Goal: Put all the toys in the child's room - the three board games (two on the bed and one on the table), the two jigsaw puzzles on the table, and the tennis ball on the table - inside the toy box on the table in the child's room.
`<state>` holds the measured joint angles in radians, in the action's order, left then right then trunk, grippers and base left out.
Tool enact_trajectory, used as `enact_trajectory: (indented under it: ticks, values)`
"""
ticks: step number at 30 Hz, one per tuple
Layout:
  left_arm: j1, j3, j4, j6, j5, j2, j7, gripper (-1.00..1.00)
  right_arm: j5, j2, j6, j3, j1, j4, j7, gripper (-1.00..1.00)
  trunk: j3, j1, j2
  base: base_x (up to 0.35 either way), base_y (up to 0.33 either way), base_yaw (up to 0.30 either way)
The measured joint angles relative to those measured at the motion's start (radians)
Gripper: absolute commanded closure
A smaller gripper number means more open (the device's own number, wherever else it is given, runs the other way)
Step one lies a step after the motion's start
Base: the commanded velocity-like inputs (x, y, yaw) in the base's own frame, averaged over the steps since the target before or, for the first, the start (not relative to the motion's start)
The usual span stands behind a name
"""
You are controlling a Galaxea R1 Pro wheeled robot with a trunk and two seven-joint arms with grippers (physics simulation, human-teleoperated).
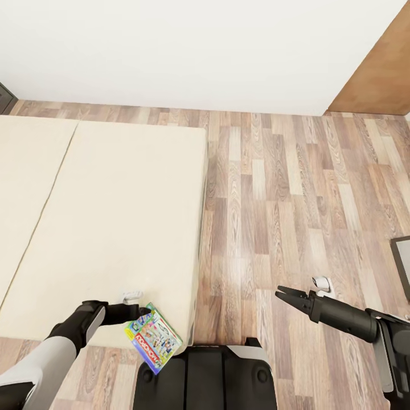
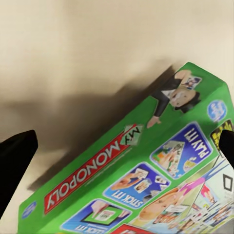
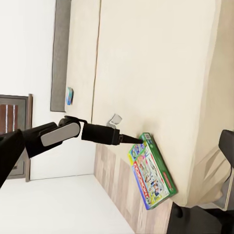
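A green-edged multicolour board game lettered "MONOPOLY" hangs tilted past the near edge of the beige bed. My left gripper is open at the box's upper corner. In the left wrist view the box stretches between the two dark fingers, throwing a shadow on the mattress. The right wrist view shows the same box at the left gripper, and a small blue board game lying on the bed near the grey headboard. My right gripper hovers open over the floor, holding nothing.
Wood-plank floor runs right of the bed to a white wall. A brown wooden panel stands at the far right. A dark-framed object sits at the right edge. My base is close to the bed's corner.
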<state>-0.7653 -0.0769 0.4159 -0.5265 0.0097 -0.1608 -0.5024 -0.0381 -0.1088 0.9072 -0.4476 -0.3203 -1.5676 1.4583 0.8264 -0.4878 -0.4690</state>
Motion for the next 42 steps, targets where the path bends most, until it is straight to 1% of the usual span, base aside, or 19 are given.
enact_trajectory:
  ticks: [16,29,34,36,37,41,42]
  values:
    - [0.002,0.002,0.014,-0.005,-0.015,-0.002,0.002,-1.0,-0.001,0.0,0.0,0.0,0.0,0.0,0.0,-1.0,0.009,0.0,0.0,0.0,0.0,0.0]
    - [0.002,0.003,0.02,-0.009,-0.004,-0.009,-0.004,-1.0,-0.001,0.0,0.0,0.0,0.0,0.0,0.001,-1.0,0.016,0.001,0.0,0.0,0.0,0.0]
    - [0.002,-0.008,0.017,-0.005,0.001,-0.011,-0.008,-1.0,-0.001,0.0,0.0,0.0,0.0,0.0,0.002,-1.0,0.018,0.001,0.0,0.0,0.0,0.0]
    - [0.003,-0.023,0.004,-0.004,0.021,-0.014,-0.012,-1.0,-0.001,0.0,0.0,0.0,0.0,0.0,0.002,-1.0,0.018,0.0,0.0,-0.003,0.0,0.0]
    - [0.003,-0.028,0.003,-0.007,0.025,-0.015,-0.013,-1.0,-0.001,0.0,0.0,0.0,0.0,0.0,0.002,-1.0,0.018,0.0,0.0,-0.017,0.0,0.0]
    - [0.004,-0.048,0.002,0.001,0.004,-0.023,-0.027,-1.0,-0.001,0.0,0.0,0.0,0.0,0.0,0.002,-1.0,0.018,0.0,0.0,-0.045,0.0,0.0]
    - [0.004,-0.051,0.003,0.003,0.004,-0.024,-0.034,-1.0,-0.001,0.0,0.0,0.0,0.0,0.0,0.002,-1.0,0.018,0.0,0.0,-0.038,0.0,0.0]
